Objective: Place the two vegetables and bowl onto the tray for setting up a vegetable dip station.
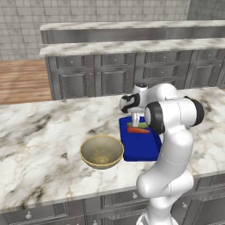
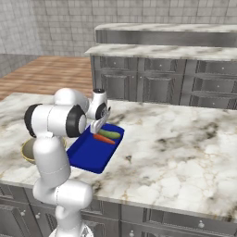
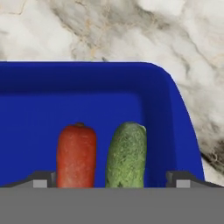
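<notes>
Already, in the left base view, the flat, rectangular deep blue tray [image 1: 141, 147] lay on the marbled desk [image 1: 44, 132] with the slim orange carrot [image 1: 139, 130] and the stubby dark green cucumber [image 1: 137, 125] at its far end. The round, deep, yellowish-tan bowl [image 1: 102, 151] stood just beside the tray's left edge, on the desk and not yet on the tray. The gripper [image 1: 136, 119] hung just above the vegetables.

From the right base view, the carrot [image 2: 104, 139] and cucumber [image 2: 109, 134] lay side by side across the tray [image 2: 90, 157], and the bowl [image 2: 28, 150] peeked out behind the arm.

Through the hand view, the gripper [image 3: 112, 179] stood spread wide, pinching nothing, its tips flanking the carrot [image 3: 76, 154] and cucumber [image 3: 127, 155] inside the tray [image 3: 87, 96].

The bowl looked rigid, smooth and probably light; its width likely ruled out spanning it, so pinching the thin rim wall, one finger inside and one outside, seemed the surest hold, though a glazed surface might slip and tilt.
</notes>
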Motion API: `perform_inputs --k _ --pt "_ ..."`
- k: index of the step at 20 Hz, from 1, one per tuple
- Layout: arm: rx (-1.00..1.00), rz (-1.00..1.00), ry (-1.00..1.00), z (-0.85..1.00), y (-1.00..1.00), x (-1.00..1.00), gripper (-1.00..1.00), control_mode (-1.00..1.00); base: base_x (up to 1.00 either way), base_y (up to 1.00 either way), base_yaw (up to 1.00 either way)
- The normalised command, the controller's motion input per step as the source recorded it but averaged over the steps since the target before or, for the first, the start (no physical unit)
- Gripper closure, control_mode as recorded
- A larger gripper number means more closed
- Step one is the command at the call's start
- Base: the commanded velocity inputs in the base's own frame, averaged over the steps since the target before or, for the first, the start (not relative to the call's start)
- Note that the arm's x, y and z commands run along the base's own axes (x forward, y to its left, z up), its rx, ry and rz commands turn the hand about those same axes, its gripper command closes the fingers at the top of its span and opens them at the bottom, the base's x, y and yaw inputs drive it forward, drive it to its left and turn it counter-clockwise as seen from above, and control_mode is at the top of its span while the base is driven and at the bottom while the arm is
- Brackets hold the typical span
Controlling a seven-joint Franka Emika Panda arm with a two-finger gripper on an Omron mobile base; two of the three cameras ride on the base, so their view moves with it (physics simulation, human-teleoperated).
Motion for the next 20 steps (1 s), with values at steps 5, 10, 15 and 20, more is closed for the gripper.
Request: perform_inputs --k 5,10,15,20 --pt "0.00 0.00 0.00 0.17 0.00 -0.11 -1.00 -1.00 0.00 0.00 0.00" --pt "-0.01 0.00 -0.04 0.27 0.01 -0.47 -1.00 -1.00 0.00 0.00 0.00" --pt "-0.03 0.00 -0.06 0.30 0.15 -0.55 -1.00 -1.00 0.00 0.00 0.00" --pt "-0.02 0.00 -0.02 0.42 0.21 -0.41 -1.00 -1.00 0.00 0.00 0.00"
